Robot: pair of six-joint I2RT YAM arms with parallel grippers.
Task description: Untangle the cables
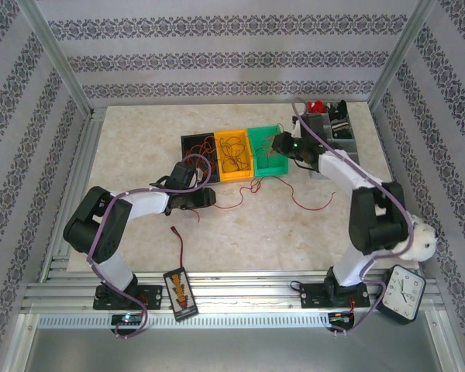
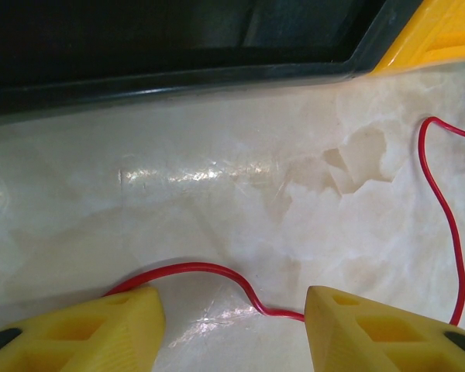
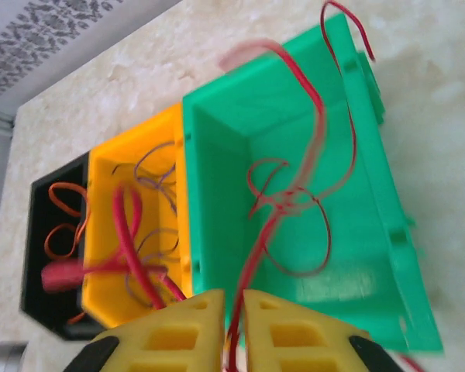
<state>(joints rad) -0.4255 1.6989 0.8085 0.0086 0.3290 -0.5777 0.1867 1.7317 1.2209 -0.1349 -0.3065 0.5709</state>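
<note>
My left fingers [image 2: 232, 310] stand about half spread, low over the counter [image 2: 217, 178], and hold nothing. 1 red cable [image 2: 217, 270] lies flat on the counter and runs across the gap from pad to pad, humped toward the left pad. The same red cable [image 2: 443, 205] curves away beyond the right pad. The wall of the black bin [image 2: 178, 77] is straight ahead of the tips.

My right fingers [image 3: 234, 306] hang above the green bin [image 3: 372, 163], drawn in to a thin slit. A looped cable [image 3: 294, 198] rises out of that slit and joins a cluster of loops ahead of the tips, inside the bin. I cannot tell whether the pads pinch it or only flank it. To the left of these fingers, other cables [image 3: 128, 221] show over the yellow bin [image 3: 112, 155].

I judge that 2 things matter in this step. On the right, the slit should widen enough for the looped cable to fall free, and the tips should lift straight up so no loop rides out with them. On the left, I would settle the tips onto the counter with the red cable centred between the pads. Then I would close gently, because so thin a strand could slip out beneath them.
</note>
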